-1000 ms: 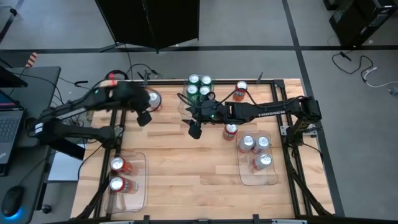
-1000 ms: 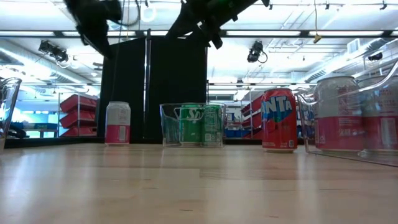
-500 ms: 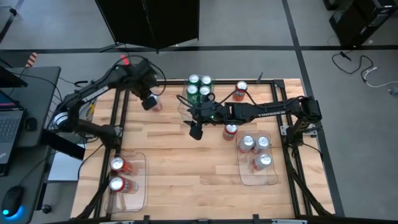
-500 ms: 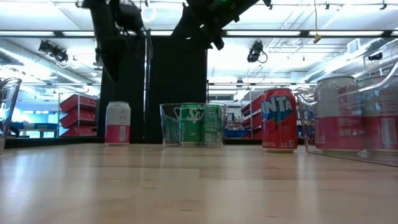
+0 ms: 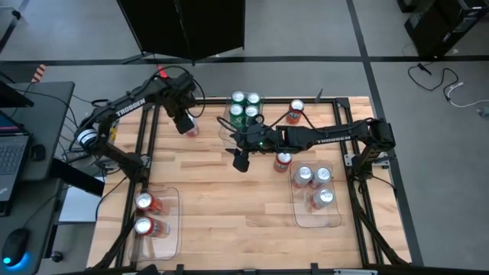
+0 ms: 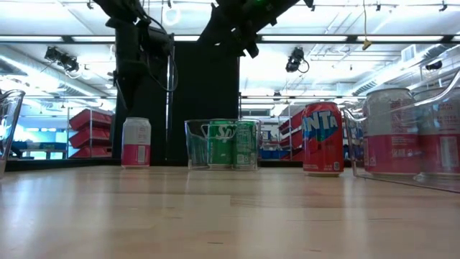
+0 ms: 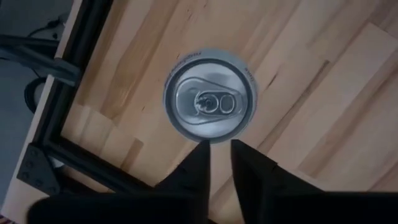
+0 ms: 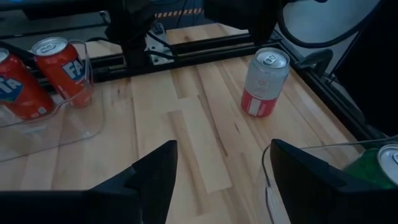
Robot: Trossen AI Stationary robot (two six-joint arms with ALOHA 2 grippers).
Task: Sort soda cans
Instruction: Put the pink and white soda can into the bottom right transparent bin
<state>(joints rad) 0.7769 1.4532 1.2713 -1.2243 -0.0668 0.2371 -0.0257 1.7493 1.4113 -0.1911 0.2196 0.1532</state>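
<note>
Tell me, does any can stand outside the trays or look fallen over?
Nothing has fallen. Three cans stand upright on bare wood outside the trays: a silver-white can under the left gripper, a red can beside the silver cans' tray, and another red can near the far edge.

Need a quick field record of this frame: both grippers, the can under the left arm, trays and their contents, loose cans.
left gripper: above the silver-white can, fingers narrowly apart, not gripping
right gripper: open, mid-table, holding nothing
target can: upright on the table's far left, outside any tray
green tray: four green cans
left near tray: two red cans
right near tray: three silver-white cans
loose red cans: two, right of the green tray
</note>
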